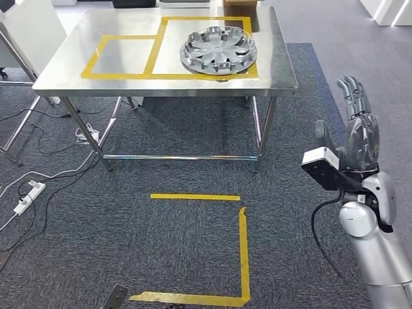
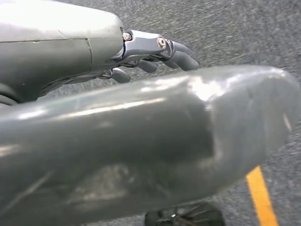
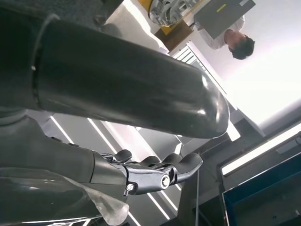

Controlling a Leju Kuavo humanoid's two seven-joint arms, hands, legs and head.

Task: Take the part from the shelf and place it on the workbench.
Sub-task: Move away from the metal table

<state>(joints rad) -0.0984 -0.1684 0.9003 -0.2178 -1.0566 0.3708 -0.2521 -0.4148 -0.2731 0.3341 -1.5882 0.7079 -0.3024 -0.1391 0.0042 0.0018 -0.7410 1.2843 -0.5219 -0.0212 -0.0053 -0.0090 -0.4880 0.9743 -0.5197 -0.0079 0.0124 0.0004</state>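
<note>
The part, a silver wheel cover (image 1: 218, 49), lies flat on the steel workbench (image 1: 97, 32), inside the larger yellow-taped square at its right end. The wheel cover (image 3: 167, 9) also appears in the right wrist view. My right hand (image 1: 360, 125) is raised beside the bench's right end, well short of it, with its fingers stretched upward and nothing in it. In the right wrist view, the right hand (image 3: 117, 89) has its fingers apart and empty. My left hand (image 2: 149, 127) hangs over the grey carpet, fingers (image 2: 177, 54) extended, holding nothing.
Yellow floor tape (image 1: 243, 251) marks a corner in front of the bench. A white power strip (image 1: 28, 196) and cables lie on the carpet at the left. A white table (image 1: 29, 32) stands at the far left. A person (image 3: 234, 40) stands beyond the bench.
</note>
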